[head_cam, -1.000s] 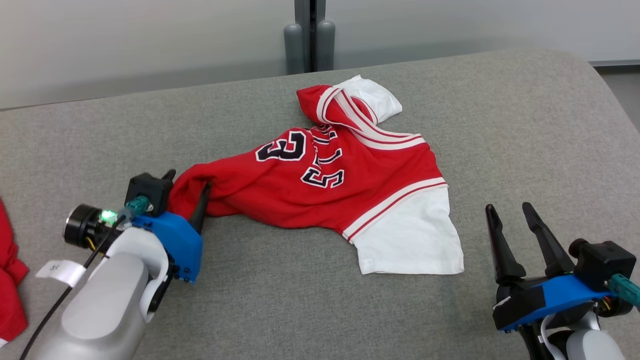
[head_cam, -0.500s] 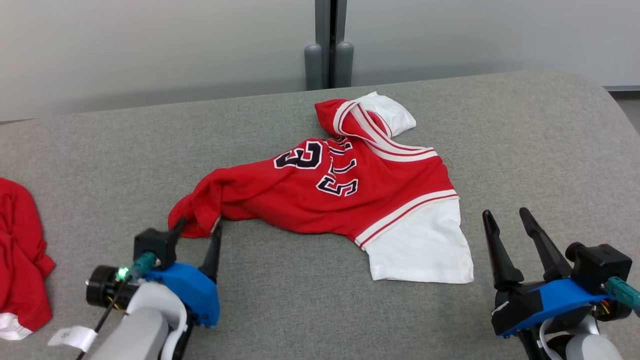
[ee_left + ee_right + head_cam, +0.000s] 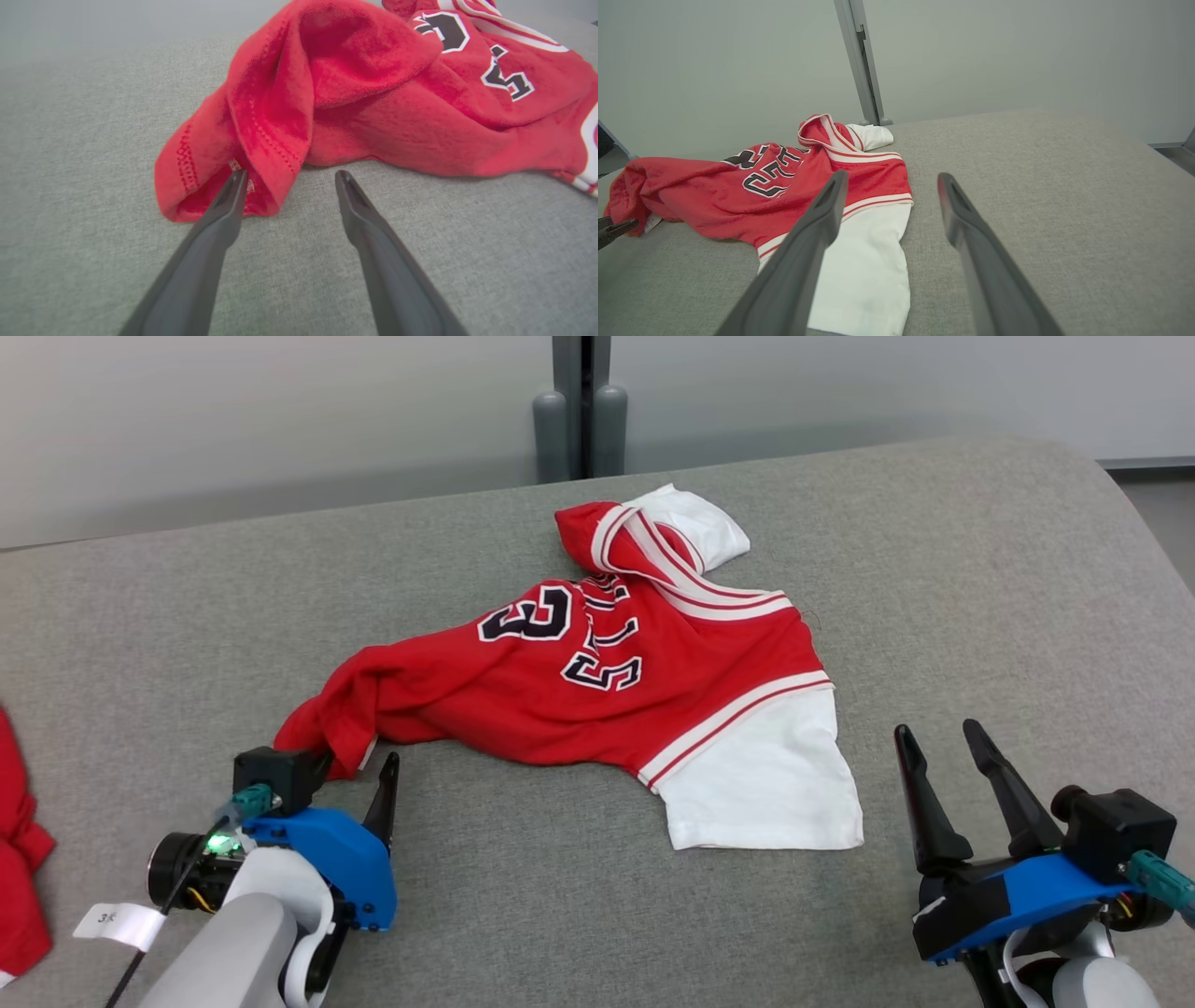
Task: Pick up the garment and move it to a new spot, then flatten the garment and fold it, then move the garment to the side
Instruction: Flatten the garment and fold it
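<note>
Now | one jersey (image 3: 653, 709) | one other red cloth (image 3: 19, 859) | two sets of jaws, both released

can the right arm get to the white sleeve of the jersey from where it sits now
Probably yes. The right gripper stands open beside the jersey, and only bare grey surface lies between it and the white sleeve, which lies flat on the near right side.

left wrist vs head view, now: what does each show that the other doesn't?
Left wrist: hem stitching on the garment's bunched corner, one tip of the left gripper right at that fold. Head: white sleeve, right gripper clear of the garment, another red cloth at the left edge. Both: garment's numbers, left jaws open, grey surface.
</note>
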